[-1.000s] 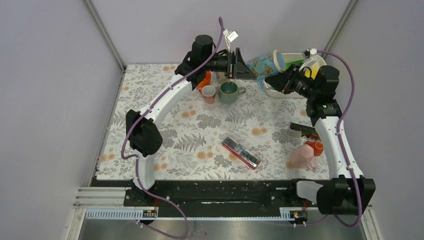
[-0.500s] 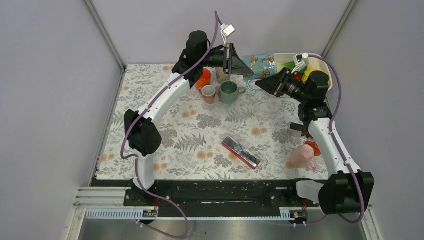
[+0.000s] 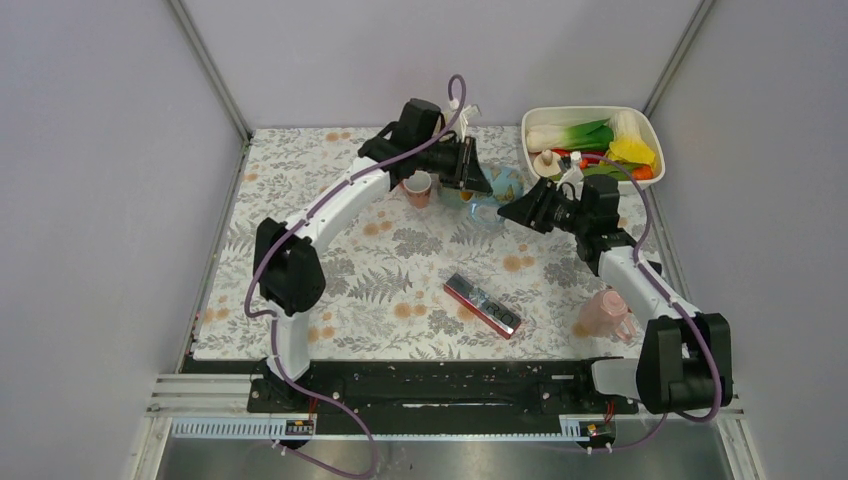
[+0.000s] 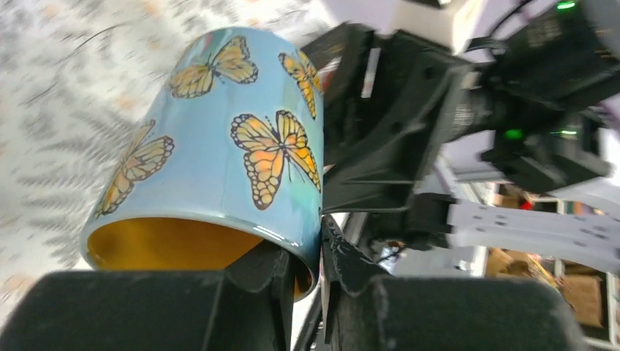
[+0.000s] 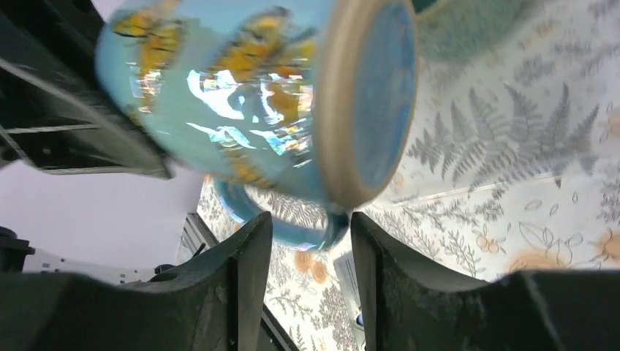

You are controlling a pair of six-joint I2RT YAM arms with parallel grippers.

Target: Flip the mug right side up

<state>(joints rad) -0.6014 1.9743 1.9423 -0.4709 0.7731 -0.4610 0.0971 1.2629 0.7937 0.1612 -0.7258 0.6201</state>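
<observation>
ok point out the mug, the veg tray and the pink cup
mug (image 4: 219, 139), left wrist view, side wall
tray (image 3: 585, 109), top view, far rim
pink cup (image 3: 603, 312), top view, its side

Two robot arms converge at the far middle of a floral-clothed desk (image 3: 400, 300). The left claw (image 3: 476, 183) and the right claw (image 3: 510, 209) meet from opposite sides at a blue mug (image 3: 503, 185), which is high over the cloth. A small orange cup (image 3: 418, 187) stands just to their left. A white tub (image 3: 532, 118) of vegetables sits in the far right corner. A red-and-black bar (image 3: 483, 306) lies near the centre, and a pink cup (image 3: 603, 312) stands at the near right beside the right arm.
</observation>
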